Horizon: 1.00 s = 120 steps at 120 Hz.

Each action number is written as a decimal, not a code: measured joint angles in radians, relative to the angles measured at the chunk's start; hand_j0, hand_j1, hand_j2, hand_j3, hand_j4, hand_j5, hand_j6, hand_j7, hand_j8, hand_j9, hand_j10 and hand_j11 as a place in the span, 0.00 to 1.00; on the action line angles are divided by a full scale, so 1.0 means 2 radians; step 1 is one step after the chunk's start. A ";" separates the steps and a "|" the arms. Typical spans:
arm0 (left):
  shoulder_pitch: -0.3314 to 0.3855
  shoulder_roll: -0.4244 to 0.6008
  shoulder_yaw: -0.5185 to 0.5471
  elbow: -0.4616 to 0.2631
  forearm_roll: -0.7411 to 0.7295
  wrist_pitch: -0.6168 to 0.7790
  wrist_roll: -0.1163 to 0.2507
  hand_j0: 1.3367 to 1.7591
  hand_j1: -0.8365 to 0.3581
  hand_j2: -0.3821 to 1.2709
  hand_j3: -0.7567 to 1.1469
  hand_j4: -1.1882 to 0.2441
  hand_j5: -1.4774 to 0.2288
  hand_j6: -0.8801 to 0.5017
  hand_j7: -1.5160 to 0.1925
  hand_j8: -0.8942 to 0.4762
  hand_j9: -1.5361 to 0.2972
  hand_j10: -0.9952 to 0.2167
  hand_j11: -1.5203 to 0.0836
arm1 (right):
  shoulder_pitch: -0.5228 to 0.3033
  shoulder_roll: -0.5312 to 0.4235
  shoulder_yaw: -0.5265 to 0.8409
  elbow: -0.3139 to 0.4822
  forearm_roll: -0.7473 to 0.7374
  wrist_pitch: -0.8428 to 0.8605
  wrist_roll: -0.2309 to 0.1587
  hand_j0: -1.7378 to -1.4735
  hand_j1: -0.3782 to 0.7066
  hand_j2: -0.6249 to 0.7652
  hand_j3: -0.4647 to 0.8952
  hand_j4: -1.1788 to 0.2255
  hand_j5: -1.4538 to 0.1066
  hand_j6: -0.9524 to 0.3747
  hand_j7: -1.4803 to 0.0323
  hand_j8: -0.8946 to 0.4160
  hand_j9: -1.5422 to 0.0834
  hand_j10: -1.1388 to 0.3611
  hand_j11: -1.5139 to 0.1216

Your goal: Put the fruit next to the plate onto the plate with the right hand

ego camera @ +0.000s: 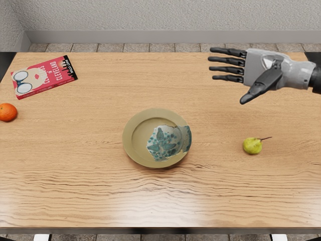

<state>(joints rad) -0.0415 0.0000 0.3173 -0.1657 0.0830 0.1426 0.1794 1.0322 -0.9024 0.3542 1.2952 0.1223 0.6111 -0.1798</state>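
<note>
Right hand (pixel 253 70) hovers open and empty, fingers spread, at twelve o'clock from the pear (pixel 252 145), probably staged to come down on it. Nearest the camera, that pear lies on the table (pixel 150 201) at three o'clock from the plate (pixel 131 138), clear of its rim. An orange (pixel 7 112) sits well off at nine o'clock, so the pear is likelier the target. Farthest back, a red book (pixel 44 76) lies at ten o'clock.

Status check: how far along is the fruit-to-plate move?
Done: nothing; the plate holds no fruit. In hand: nothing; the right hand is open, apart from the pear, which lies on the table right of the plate. Left: reach, grasp, carry, set down.
</note>
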 joint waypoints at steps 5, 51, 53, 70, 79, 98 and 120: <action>0.000 0.000 0.000 0.000 0.000 0.000 0.000 0.76 0.99 0.23 0.40 0.83 0.87 0.64 0.89 0.65 0.84 0.82 0.95 | -0.001 0.000 0.000 0.000 -0.001 0.000 0.000 0.30 0.06 0.45 0.34 0.82 0.91 0.70 0.95 0.66 0.92 0.74 0.90; 0.000 0.000 0.000 0.000 0.000 0.000 0.000 0.76 0.99 0.23 0.40 0.83 0.87 0.64 0.89 0.65 0.84 0.82 0.95 | 0.007 -0.004 0.022 0.004 -0.076 0.000 0.007 0.30 0.06 0.45 0.34 0.82 0.90 0.69 0.95 0.66 0.92 0.74 0.90; -0.001 0.000 0.000 0.000 0.000 0.000 0.000 0.76 0.99 0.23 0.40 0.83 0.87 0.64 0.89 0.65 0.84 0.82 0.95 | 0.008 -0.005 0.025 0.004 -0.091 0.000 0.009 0.30 0.06 0.45 0.34 0.82 0.90 0.69 0.95 0.66 0.92 0.74 0.90; 0.000 0.000 0.000 0.000 0.000 0.000 0.000 0.76 0.99 0.23 0.40 0.83 0.87 0.64 0.89 0.65 0.84 0.82 0.95 | 0.013 -0.013 0.041 0.015 -0.238 0.000 0.027 0.30 0.06 0.45 0.34 0.82 0.90 0.69 0.95 0.66 0.92 0.74 0.90; -0.001 0.000 0.000 0.000 0.000 0.000 0.000 0.76 0.99 0.23 0.40 0.83 0.87 0.64 0.89 0.65 0.84 0.82 0.95 | 0.014 -0.019 0.043 0.038 -0.307 0.000 0.031 0.30 0.06 0.45 0.34 0.81 0.90 0.69 0.95 0.66 0.92 0.74 0.90; 0.000 0.000 0.000 0.000 0.000 0.000 0.000 0.76 0.99 0.23 0.40 0.83 0.87 0.64 0.89 0.65 0.84 0.82 0.95 | 0.013 -0.053 0.038 0.115 -0.382 -0.007 0.030 0.30 0.06 0.45 0.34 0.81 0.90 0.69 0.95 0.65 0.92 0.73 0.90; 0.000 0.000 0.000 0.000 0.000 0.000 0.000 0.76 0.99 0.23 0.40 0.83 0.87 0.64 0.89 0.65 0.84 0.82 0.95 | 0.011 -0.069 -0.011 0.164 -0.435 -0.080 0.029 0.30 0.07 0.45 0.34 0.81 0.90 0.69 0.95 0.65 0.92 0.73 0.90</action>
<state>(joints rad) -0.0421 0.0000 0.3173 -0.1657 0.0829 0.1426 0.1794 1.0535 -1.0414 0.3325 1.6230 -0.7482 0.4511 -0.1217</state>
